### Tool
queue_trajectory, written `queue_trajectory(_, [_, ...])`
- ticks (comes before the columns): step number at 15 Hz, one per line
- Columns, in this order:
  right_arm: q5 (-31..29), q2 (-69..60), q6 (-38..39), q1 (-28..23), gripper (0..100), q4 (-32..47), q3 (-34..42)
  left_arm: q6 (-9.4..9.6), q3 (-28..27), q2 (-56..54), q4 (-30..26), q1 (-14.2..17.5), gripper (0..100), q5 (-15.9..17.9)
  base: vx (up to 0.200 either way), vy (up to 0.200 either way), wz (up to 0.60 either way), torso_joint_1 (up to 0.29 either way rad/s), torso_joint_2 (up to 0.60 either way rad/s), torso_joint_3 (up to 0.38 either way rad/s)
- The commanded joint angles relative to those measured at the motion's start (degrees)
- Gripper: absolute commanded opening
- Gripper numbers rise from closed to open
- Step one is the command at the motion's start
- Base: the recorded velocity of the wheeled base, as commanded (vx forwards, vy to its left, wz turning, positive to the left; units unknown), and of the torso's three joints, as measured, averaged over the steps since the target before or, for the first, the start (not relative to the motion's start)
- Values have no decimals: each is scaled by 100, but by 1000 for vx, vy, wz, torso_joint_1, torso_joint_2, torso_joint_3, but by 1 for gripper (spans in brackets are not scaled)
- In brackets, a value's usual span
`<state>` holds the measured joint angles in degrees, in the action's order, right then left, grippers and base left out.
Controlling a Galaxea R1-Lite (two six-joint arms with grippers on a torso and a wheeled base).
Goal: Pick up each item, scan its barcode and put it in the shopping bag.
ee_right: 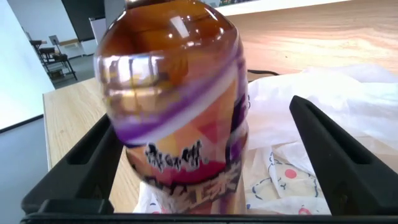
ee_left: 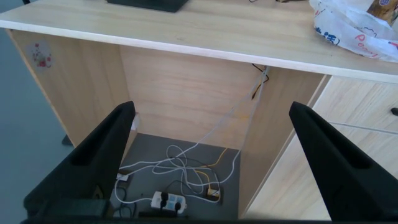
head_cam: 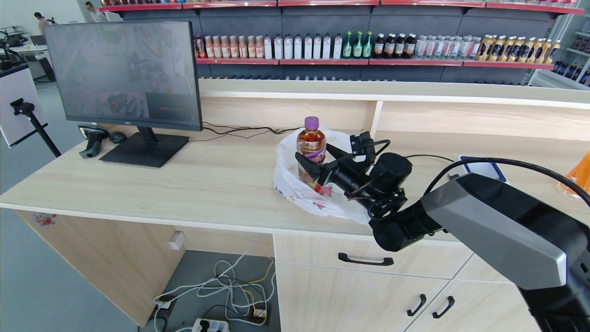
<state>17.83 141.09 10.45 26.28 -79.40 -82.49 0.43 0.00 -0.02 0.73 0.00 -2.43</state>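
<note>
Right tool [head_cam: 315,155] has its jaws spread either side of the bottle [head_cam: 311,138], not clamping it. The bottle stands upright inside the shopping bag [head_cam: 295,190] on the counter [head_cam: 207,180]. Bagging looks nearly done. Next, the tool should back out toward 4 o'clock without tipping the bottle.

Amber bottle [head_cam: 309,138], purple cap [head_cam: 312,122], purple-orange label [head_cam: 313,153]; white bag [head_cam: 291,190], red-blue print.

bottle [head_cam: 311,140] base — hidden inside bag [head_cam: 289,186]
</note>
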Motion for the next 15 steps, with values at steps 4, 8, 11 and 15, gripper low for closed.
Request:
queue_trajectory(4, [1, -3, 1, 0, 100, 12, -12, -8, 0, 2, -3, 0, 100, -4, 0, 0, 0, 0, 0, 0])
queue_trajectory(8, [-17, -56, -8, 0, 100, 21, 14, -8, 0, 2, -3, 0, 100, -4, 0, 0, 0, 0, 0, 0])
queue_trajectory(11, [-8, -73, -43, -36, 100, -173, 14, -8, 0, 2, -3, 9, 100, -4, 0, 0, 0, 0, 0, 0])
queue_trajectory(15, [-17, -275, -78, -159, 100, -366, 339, -8, 0, 2, -3, 9, 100, -4, 0, 0, 0, 0, 0, 0])
